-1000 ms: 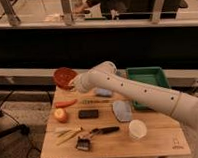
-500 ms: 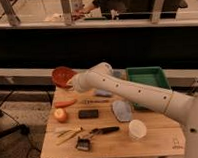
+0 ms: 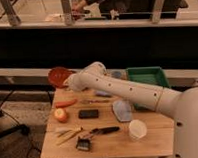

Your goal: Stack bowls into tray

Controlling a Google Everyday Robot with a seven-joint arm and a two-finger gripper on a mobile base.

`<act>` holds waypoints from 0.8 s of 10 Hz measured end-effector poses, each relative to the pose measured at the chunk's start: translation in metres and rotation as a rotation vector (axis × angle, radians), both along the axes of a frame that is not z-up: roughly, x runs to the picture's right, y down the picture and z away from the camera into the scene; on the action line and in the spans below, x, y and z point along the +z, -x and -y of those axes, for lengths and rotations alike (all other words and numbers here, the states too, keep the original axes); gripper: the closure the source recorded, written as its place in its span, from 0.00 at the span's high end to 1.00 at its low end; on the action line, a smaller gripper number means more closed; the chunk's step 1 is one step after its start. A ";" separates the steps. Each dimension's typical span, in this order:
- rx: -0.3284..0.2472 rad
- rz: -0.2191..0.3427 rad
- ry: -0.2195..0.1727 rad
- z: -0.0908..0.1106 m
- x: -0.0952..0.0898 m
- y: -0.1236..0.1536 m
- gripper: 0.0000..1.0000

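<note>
Camera view: the tray sits at the far right corner of the desk, dark green, with the arm crossing just in front of it. The arm runs from the near right, past the tray's front edge, to the far left corner of the desk. The tool is at that end, well to the left of the tray as seen and at about the tray's height in the frame. It meets the red bowl, which is tilted with its opening toward the camera. The tool is grasping the bowl, but I cannot tell whether the bowl touches the desk.

Nearer the camera than the tray and left of it lie a carrot, a round yellow-orange fruit and a black block. A pale pad lies just in front of the tray's left end, partly under the arm. A white cup stands nearer still, in front of the tray. Left of the cup, away from the tray, lie a black-handled utensil and some yellowish sticks.
</note>
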State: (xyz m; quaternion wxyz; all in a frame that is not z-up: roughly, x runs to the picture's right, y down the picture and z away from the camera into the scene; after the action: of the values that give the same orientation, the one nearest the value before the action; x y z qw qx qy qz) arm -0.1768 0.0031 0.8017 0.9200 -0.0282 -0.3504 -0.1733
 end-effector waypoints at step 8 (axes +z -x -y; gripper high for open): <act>-0.013 -0.049 -0.022 0.009 0.034 0.011 0.00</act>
State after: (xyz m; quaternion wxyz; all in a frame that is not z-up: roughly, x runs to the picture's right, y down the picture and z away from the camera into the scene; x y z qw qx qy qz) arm -0.1881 -0.0059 0.8359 0.9274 -0.0247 -0.3256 -0.1823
